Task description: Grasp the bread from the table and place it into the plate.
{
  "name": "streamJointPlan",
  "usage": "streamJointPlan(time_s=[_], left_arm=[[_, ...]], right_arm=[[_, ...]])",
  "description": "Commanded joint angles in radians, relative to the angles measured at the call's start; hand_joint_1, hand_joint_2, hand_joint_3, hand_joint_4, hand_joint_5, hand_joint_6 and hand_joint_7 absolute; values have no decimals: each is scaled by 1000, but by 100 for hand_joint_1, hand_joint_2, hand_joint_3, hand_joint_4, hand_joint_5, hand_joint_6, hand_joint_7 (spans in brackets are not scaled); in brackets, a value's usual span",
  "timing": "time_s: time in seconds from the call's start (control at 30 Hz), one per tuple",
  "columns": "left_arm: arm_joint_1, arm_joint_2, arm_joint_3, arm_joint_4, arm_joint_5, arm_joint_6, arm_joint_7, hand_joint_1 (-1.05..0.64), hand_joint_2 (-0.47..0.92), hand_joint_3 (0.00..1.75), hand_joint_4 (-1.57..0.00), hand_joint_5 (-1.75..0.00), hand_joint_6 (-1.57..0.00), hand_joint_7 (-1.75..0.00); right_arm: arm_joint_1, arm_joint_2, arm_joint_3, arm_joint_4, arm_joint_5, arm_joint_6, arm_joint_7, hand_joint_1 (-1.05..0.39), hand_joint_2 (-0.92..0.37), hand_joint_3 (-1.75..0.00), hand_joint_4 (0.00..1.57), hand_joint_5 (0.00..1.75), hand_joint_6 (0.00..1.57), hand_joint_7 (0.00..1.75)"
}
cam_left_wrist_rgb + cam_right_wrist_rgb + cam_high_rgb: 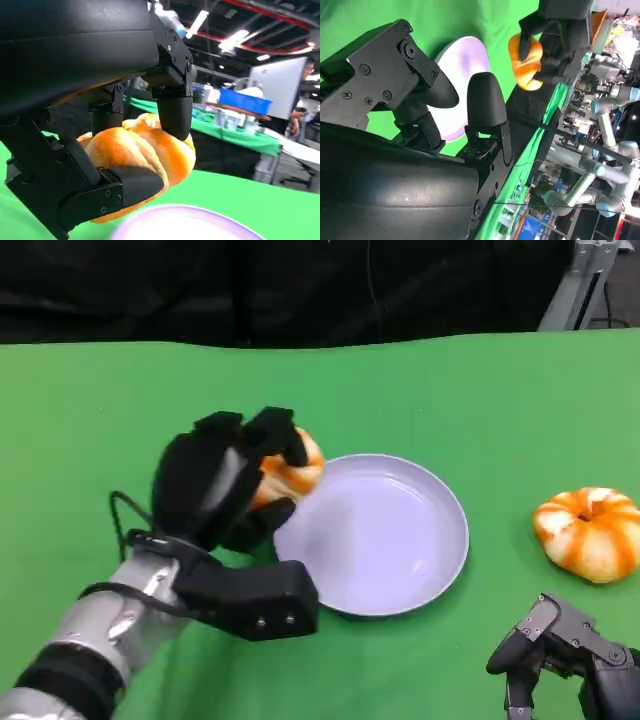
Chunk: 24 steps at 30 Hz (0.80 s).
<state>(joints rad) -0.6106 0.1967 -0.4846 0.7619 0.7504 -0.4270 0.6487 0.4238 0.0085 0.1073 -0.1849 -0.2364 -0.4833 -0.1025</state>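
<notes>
1. Orange-and-white glazed bread [292, 472] is gripped in the left hand [222, 488], whose black fingers [175, 112] are closed over its top while another presses from below, as seen in the left wrist view.
2. Held bread is seen at the plate's [400, 590] left rim, partly over the edge; from the left wrist view it appears raised above the pale rim [200, 216] rather than resting on it.
3. Lavender in colour, the plate is round and shallow, and it lies flat on the green table [480, 400] near the middle of the head view.
4. A second bread [590, 532], ring-shaped with orange and white streaks, lies on the table well to the right of the plate and apart from it.
5. Low at the near right corner of the table, the right hand [570, 650] is seen with nothing held; in the right wrist view its fingers [482, 107] are only a little apart, so it is taken as closed.
6. Behind the table a black backdrop [250, 290] is seen in the head view, and a metal frame [585, 280] stands at its far right.
7. In the left wrist view a blue bin [245, 102] on other tables is seen in the blurred background.
</notes>
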Motion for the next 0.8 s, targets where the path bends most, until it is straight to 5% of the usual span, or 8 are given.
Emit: streamJointPlan(time_s=[0.03,0.4,0.43,0.47,0.6,0.63,0.67,0.8], left_arm=[[-54,-49,-31,28,10,-16,-44,-15,27,141,-95,-175,-72,-175],[-118,-119,-43,162,-5,-14,-120,-14,29,135,-93,-175,-73,-175],[-125,-125,-44,169,-8,2,-150,-16,42,107,-83,-175,-76,-133],[-129,-129,-45,173,-11,13,-173,-17,48,94,-80,-175,-79,-115],[-134,-124,-57,151,-4,55,-271,-18,55,79,-76,-175,-82,-96],[-136,-117,-68,134,1,80,-337,-48,76,51,-31,-96,-38,-48],[-136,-112,-76,117,4,101,-385,-60,84,40,-16,-64,-22,-31],[-120,-85,-86,34,-4,156,-537,-85,92,42,-1,-9,-3,-11]], right_arm=[[3,-3,-2,1,0,-8,-8,0,-42,-141,83,175,66,155],[2,-5,0,2,-7,-7,-13,0,-41,-143,83,175,66,156],[2,-6,0,2,-8,-7,-14,0,-41,-144,82,175,66,155],[3,-6,0,2,-9,-7,-14,0,-41,-144,82,175,66,155],[4,-6,0,0,-7,-7,-14,1,-41,-145,81,175,67,155],[5,-7,1,-1,-6,-6,-13,1,-40,-144,83,175,67,155],[6,-7,1,-3,-5,-5,-12,1,-40,-144,83,175,67,155],[7,-7,1,-5,-5,-2,-12,0,-40,-144,84,175,67,155]])
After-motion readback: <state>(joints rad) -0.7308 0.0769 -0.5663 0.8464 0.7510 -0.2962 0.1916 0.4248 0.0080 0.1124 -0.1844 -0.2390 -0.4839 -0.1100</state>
